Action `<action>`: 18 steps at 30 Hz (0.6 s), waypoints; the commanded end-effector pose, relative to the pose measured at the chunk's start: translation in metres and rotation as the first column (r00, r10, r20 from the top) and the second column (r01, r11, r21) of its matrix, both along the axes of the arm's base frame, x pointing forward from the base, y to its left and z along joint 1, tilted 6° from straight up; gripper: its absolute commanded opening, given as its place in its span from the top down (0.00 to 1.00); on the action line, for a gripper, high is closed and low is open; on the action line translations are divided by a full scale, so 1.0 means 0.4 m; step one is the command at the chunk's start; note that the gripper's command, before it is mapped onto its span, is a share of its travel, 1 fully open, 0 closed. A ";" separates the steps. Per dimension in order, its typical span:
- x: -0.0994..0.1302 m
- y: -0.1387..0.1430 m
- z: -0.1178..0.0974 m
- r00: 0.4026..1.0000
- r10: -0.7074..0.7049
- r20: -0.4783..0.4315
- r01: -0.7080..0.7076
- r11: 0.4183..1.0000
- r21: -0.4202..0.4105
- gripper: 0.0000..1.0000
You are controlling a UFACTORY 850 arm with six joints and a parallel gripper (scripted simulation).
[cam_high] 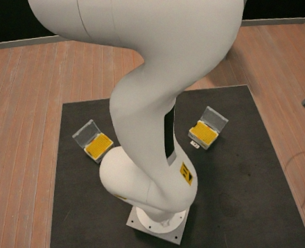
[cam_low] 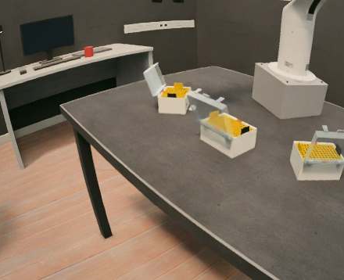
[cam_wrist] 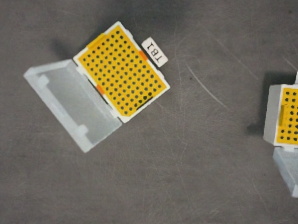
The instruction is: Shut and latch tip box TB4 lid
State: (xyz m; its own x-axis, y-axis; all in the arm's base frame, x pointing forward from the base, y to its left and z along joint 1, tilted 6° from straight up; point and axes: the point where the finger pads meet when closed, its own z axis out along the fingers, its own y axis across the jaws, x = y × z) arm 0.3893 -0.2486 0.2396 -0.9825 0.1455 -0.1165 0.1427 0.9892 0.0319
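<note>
Three white tip boxes with yellow tip racks stand flat on the dark bench, all with lids open: a far one [cam_low: 173,98], a middle one [cam_low: 228,131] and a near one [cam_low: 318,158]. The wrist view looks straight down on one box [cam_wrist: 121,70] with its clear lid [cam_wrist: 72,102] lying open and a tag reading TB1 [cam_wrist: 154,51]. A second box [cam_wrist: 285,120] is cut off at the right edge. No tag reading TB4 shows. The top view shows a left box [cam_high: 98,145] and a right box [cam_high: 204,133] with a small unreadable tag [cam_high: 194,145]. My gripper's fingers are outside every frame, high above the bench.
The white arm [cam_high: 154,104] fills the middle of the top view and hides the third box. Its base block [cam_low: 288,90] stands at the back of the bench. A desk with a monitor and red cup [cam_low: 88,51] stands beyond the bench.
</note>
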 end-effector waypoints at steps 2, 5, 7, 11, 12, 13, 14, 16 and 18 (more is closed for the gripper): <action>0.002 -0.001 0.002 1.000 0.000 0.002 0.000 1.000 -0.001 0.00; 0.002 -0.001 0.002 1.000 0.000 0.002 0.000 1.000 -0.001 0.00; 0.002 -0.001 0.002 1.000 0.000 0.002 0.000 1.000 -0.001 0.00; 0.002 -0.001 0.002 1.000 0.000 0.002 0.000 1.000 -0.001 0.00; 0.002 -0.001 0.002 1.000 0.000 0.002 0.000 1.000 -0.001 0.00; 0.002 -0.001 0.002 1.000 0.000 0.002 0.000 1.000 -0.001 0.00; 0.002 -0.001 0.002 1.000 0.000 0.002 0.000 1.000 -0.001 0.00; 0.002 -0.001 0.002 1.000 0.000 0.002 0.000 1.000 -0.001 0.00; -0.007 -0.002 -0.007 0.999 0.033 0.006 -0.033 0.999 0.001 0.00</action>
State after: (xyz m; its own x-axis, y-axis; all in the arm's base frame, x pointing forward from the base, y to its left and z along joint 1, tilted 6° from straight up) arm 0.3893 -0.2486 0.2396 -0.9825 0.1454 -0.1165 0.1426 0.9893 0.0319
